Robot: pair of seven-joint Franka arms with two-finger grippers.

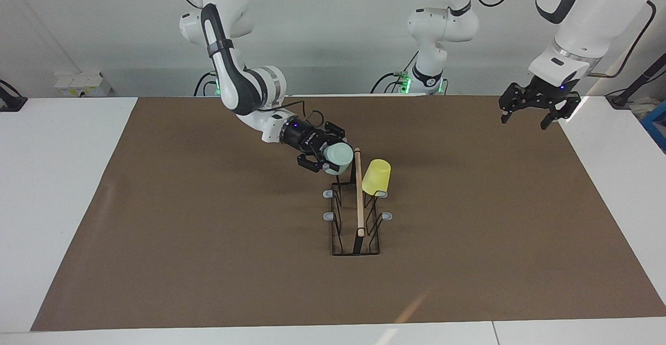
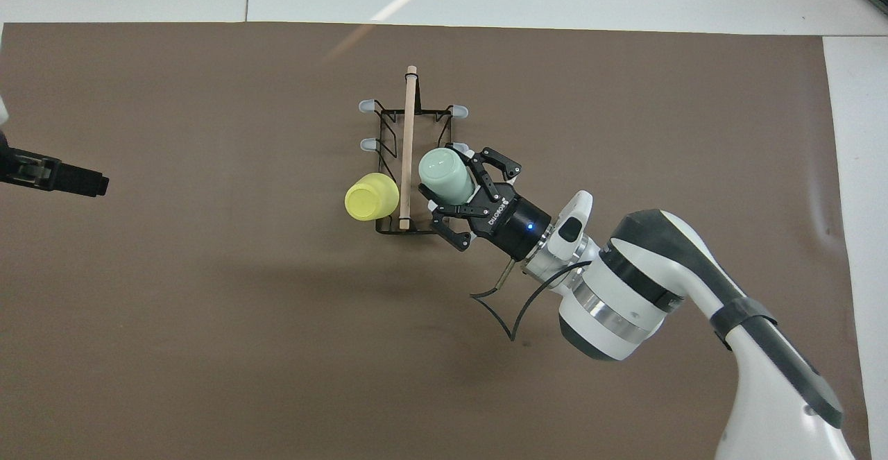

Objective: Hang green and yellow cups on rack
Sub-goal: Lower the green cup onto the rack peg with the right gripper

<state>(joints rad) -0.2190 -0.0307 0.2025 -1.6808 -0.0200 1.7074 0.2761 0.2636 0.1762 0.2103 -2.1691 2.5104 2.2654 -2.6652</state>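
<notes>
My right tool [image 1: 327,161] is closed around the green cup [image 1: 338,157] and holds it over the rack [image 1: 356,215], at the rack's end nearer to the robots, on the right arm's side of the wooden rod [image 1: 359,191]. The cup is tilted, its closed bottom toward the rod. The yellow cup [image 1: 376,177] already hangs upside down on a peg on the rod's left-arm side. I judge that the nearest free peg [image 1: 328,194] lies just under my cup. My left tool [image 1: 530,111] waits open over the bench [image 1: 208,230] edge.

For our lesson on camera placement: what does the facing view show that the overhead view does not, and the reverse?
Only the facing view shows much of the left arm and the whole left gripper, open over the brown mat's edge. Only the overhead view shows the bright yellow plastic cup's base as a full circle. Both show the right gripper shut on the pale mint green cup beside the black wire rack's wooden rod.
</notes>
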